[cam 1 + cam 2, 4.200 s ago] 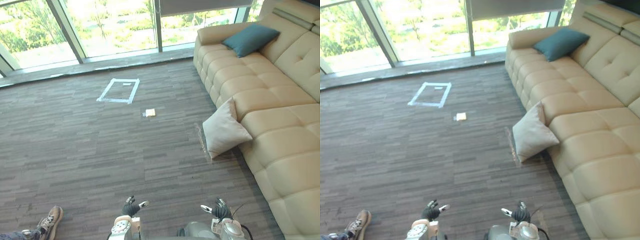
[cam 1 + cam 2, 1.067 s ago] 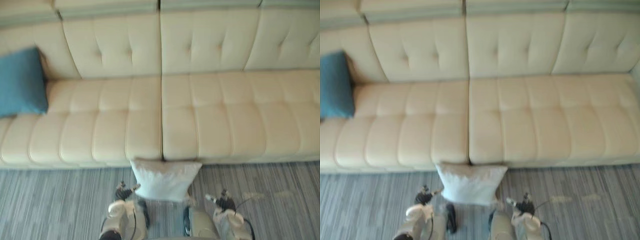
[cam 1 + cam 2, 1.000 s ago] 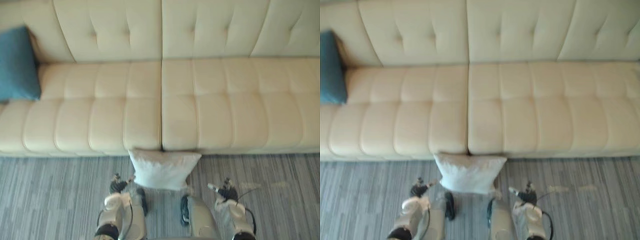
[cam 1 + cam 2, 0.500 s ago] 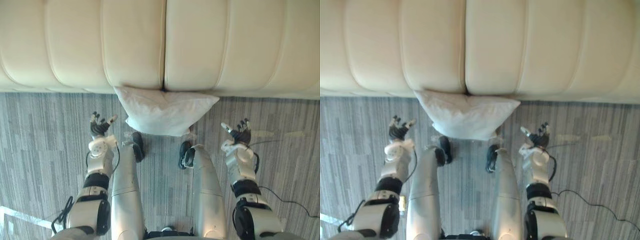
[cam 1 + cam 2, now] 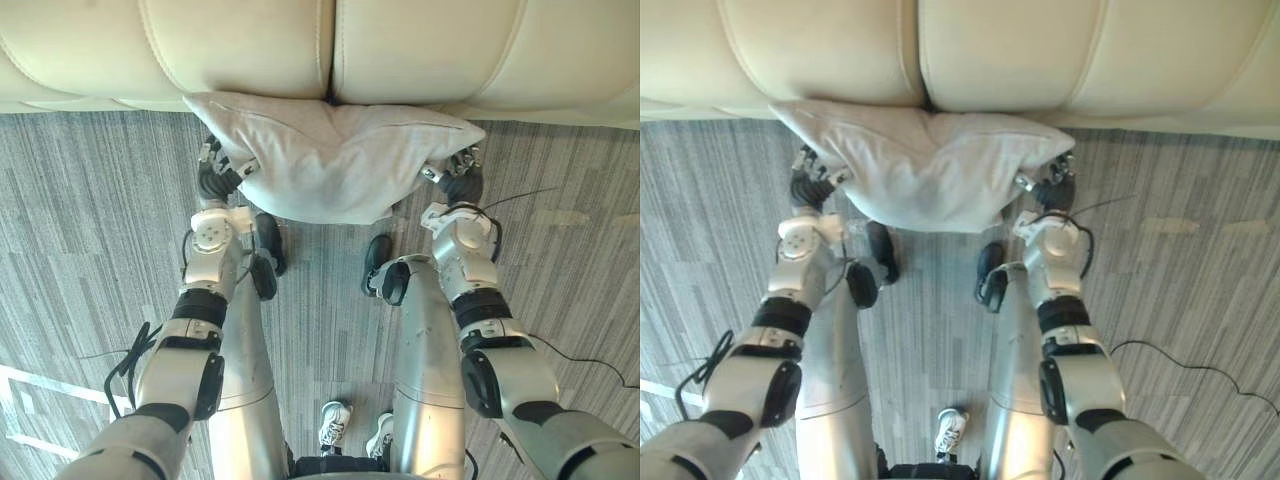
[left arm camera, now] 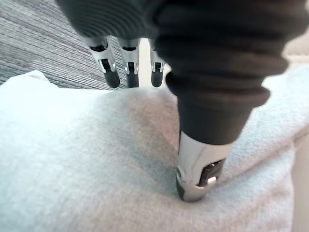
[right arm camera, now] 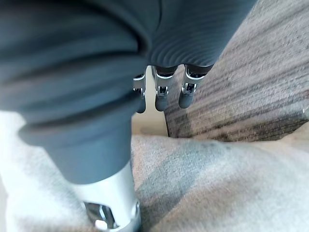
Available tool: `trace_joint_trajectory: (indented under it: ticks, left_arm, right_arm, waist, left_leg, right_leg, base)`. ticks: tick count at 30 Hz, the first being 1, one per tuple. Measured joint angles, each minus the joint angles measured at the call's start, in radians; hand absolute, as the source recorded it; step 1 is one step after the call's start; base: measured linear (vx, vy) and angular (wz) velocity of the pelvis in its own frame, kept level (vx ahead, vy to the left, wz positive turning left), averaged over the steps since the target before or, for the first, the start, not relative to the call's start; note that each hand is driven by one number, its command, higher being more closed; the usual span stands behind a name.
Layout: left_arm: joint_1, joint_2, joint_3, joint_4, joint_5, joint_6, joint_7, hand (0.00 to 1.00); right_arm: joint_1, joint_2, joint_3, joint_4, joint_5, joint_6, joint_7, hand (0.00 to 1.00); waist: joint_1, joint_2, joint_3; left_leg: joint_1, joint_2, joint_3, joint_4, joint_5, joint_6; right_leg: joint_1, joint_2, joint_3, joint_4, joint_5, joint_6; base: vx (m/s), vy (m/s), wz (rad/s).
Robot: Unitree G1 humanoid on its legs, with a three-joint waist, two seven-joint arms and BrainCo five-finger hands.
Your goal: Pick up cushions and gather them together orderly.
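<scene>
Left eye view: white cushion (image 5: 335, 160) against sofa (image 5: 240, 40) front, left hand (image 5: 213, 180), right hand (image 5: 460, 182) at its ends. Wrist views add: fingers (image 6: 110, 72) straight, thumbs (image 6: 197, 176) pressing fabric.

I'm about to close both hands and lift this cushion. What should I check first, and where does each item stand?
1. Left hand at the cushion's left end: ok, its thumb rests on the fabric.
2. Right hand at the cushion's right end: ok, its thumb is on the fabric too.
3. Fingers closed on the cushion: not ok. The fingers of both hands are straight and reach past its edge.
4. Hands roughly level with each other: ok.
5. Cushion free of the sofa: not ok, its upper edge lies against the sofa front.
6. Nothing trapped beneath the cushion: cannot tell.
</scene>
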Motion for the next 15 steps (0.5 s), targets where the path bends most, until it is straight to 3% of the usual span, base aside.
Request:
trace_joint_trajectory:
  ticks: [7,10,15]
  left_arm:
    - [-0.016,-0.033,-0.034,-0.024,-0.032,0.001,0.084,1.00]
    - [-0.001,-0.033,-0.034,-0.049,-0.045,0.001,0.087,1.00]
    - [0.117,-0.078,-0.048,-0.158,-0.045,-0.010,0.087,1.00]
  right_arm:
    - [-0.018,0.029,0.041,-0.002,0.040,-0.008,-0.014,1.00]
    - [-0.005,0.031,0.041,-0.009,0.059,-0.008,-0.015,1.00]
    - [0.124,0.040,0.044,-0.123,0.098,-0.030,-0.022,1.00]
  waist:
    - [-0.007,-0.001,0.000]
    - [-0.010,-0.001,-0.001]
    - [-0.020,-0.002,-0.002]
  left_leg:
    - [0.009,-0.005,-0.002,-0.027,0.023,-0.006]
    - [0.030,-0.003,-0.002,-0.032,0.025,-0.009]
    - [0.211,0.011,0.024,-0.140,0.037,-0.018]
  right_leg:
    - [0.007,0.000,-0.007,-0.018,0.005,-0.007]
    - [0.026,0.002,-0.009,-0.029,0.010,-0.015]
    - [0.192,0.027,-0.001,-0.144,0.051,-0.008]
  base:
    - [0.00,0.001,0.03]
    - [0.00,0.003,-0.03]
    - [0.01,-0.001,-0.20]
